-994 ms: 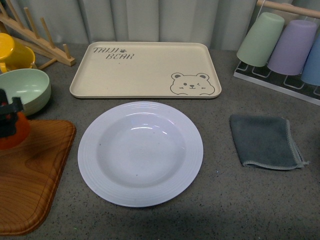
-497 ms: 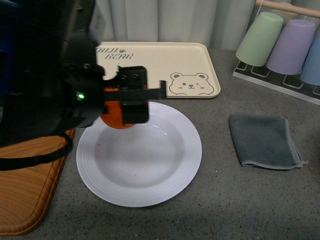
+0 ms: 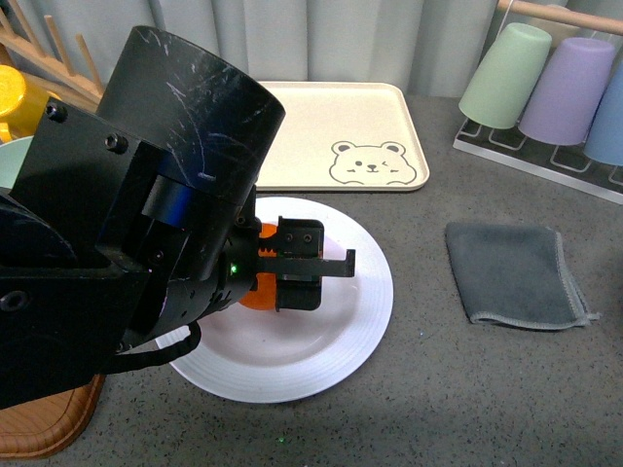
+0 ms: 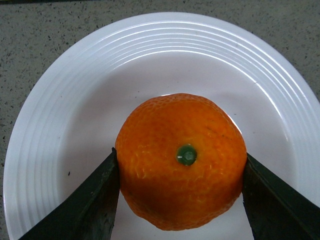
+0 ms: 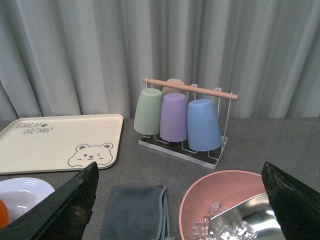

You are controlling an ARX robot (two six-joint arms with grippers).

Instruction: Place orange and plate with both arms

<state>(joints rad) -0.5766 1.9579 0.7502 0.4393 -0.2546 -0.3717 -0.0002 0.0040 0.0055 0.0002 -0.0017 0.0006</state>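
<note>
The white ridged plate (image 3: 336, 336) lies in the middle of the grey table. My left gripper (image 3: 292, 269) reaches over it from the left, shut on the orange (image 3: 255, 294). In the left wrist view the orange (image 4: 165, 125) sits stem spot up between the two dark fingers of my left gripper (image 4: 181, 159), over the well of the plate (image 4: 150, 55). Whether the fruit touches the plate I cannot tell. My right gripper (image 5: 179, 167) hangs open and empty off to the right, and its view catches the plate (image 5: 22, 190) and the orange (image 5: 2, 214) at the edge.
The beige bear tray (image 3: 331, 117) lies behind the plate. A grey cloth (image 3: 516, 272) lies to the right, and a rack of upturned cups (image 3: 545, 88) stands at the back right. A wooden board (image 3: 39, 433) is at the front left. A pink bowl (image 5: 200, 192) holds ice.
My left arm has swung in from the left, carrying the orange from above the wooden board to over the middle of the plate. It now hides most of the table's left side.
</note>
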